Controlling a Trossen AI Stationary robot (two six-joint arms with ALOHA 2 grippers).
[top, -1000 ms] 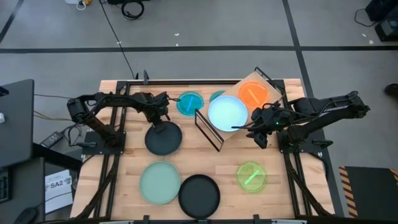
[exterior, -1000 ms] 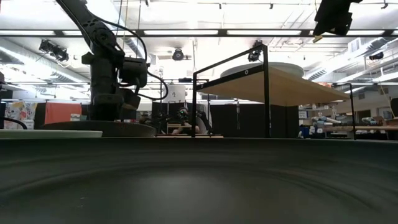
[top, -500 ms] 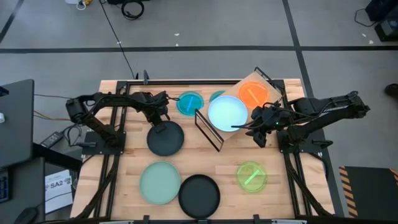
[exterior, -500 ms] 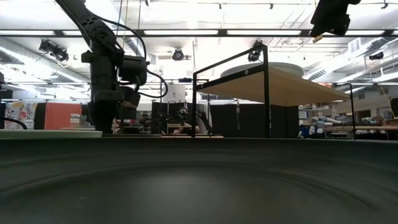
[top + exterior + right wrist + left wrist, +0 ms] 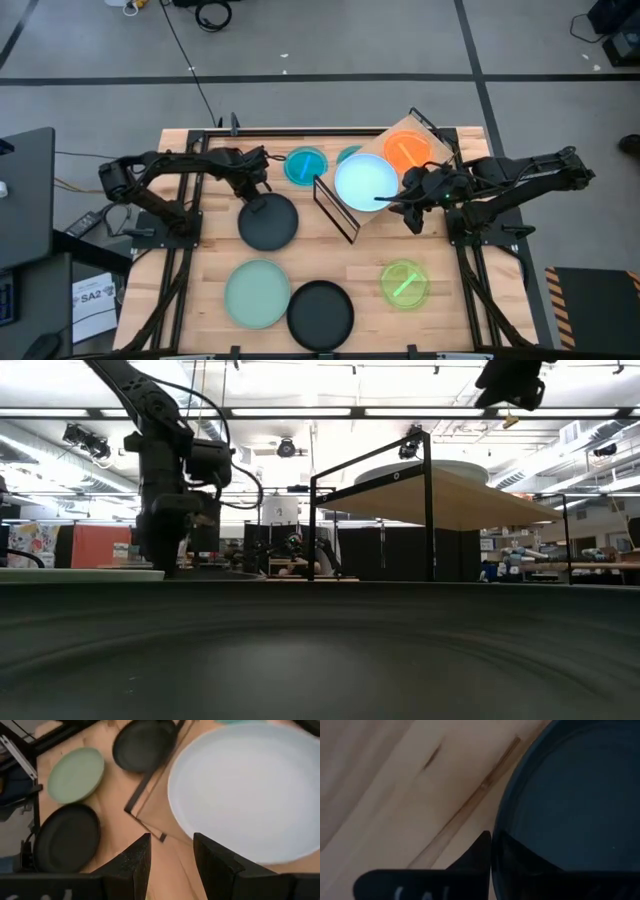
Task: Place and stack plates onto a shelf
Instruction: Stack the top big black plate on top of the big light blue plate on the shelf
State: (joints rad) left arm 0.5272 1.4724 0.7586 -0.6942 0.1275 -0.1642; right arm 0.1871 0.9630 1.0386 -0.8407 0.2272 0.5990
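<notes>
Over on the counter (image 5: 200,300) beside the shelf (image 5: 425,135), the left tool (image 5: 262,192) pinches the rim of a black plate (image 5: 268,222); it looks light, stiff and slick, so the edge is the only real handhold. Above the light blue plate (image 5: 366,182) on the shelf, the right tool (image 5: 413,205) hangs with fingers apart, holding nothing.

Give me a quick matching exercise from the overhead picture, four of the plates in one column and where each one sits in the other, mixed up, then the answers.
Column one:
1. light blue plate
2. lime green plate
3. mint green plate
4. orange plate

Column two:
A. on the table, near edge, left arm's side
B. on the shelf, far end
C. on the table, near edge, right arm's side
D. on the shelf, beside the right gripper

Pairs: 1-D, 2-C, 3-A, 4-B
</notes>
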